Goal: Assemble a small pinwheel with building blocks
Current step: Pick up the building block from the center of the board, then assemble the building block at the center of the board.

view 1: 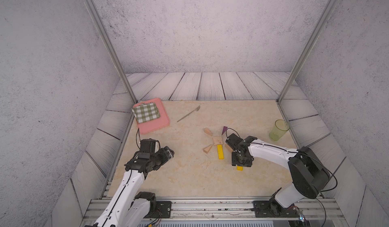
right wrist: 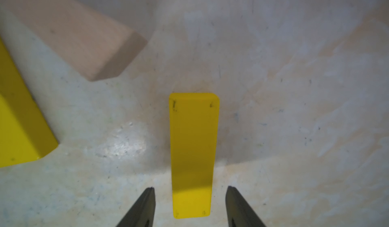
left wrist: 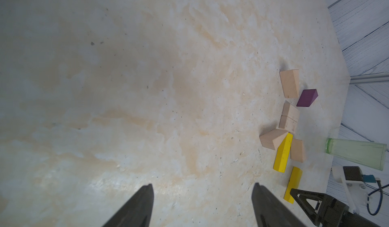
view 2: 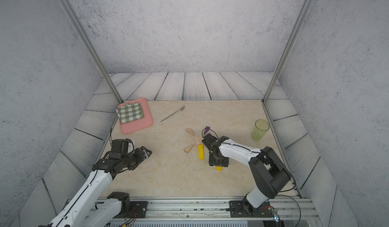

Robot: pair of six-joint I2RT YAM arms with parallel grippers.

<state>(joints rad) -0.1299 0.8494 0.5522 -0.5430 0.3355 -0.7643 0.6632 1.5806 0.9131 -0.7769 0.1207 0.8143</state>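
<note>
Marbled table (view 1: 189, 173): right tool (right wrist: 190, 187) apart astride the loose yellow bar (right wrist: 192, 141), which both top views mostly hide; left tool (left wrist: 203, 185) apart, empty.

White arm links (view 1: 130, 183), black joints (view 1: 305, 173), thin black cables (view 1: 230, 128), dark tapered left claw (left wrist: 203, 186)

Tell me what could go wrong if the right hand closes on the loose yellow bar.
1. The right hand straddles the loose yellow bar with gaps on both sides; an uneven close may twist it.
2. The tan wedge and the placed yellow bar lie close by, so swinging the bar over may knock them askew.
</note>
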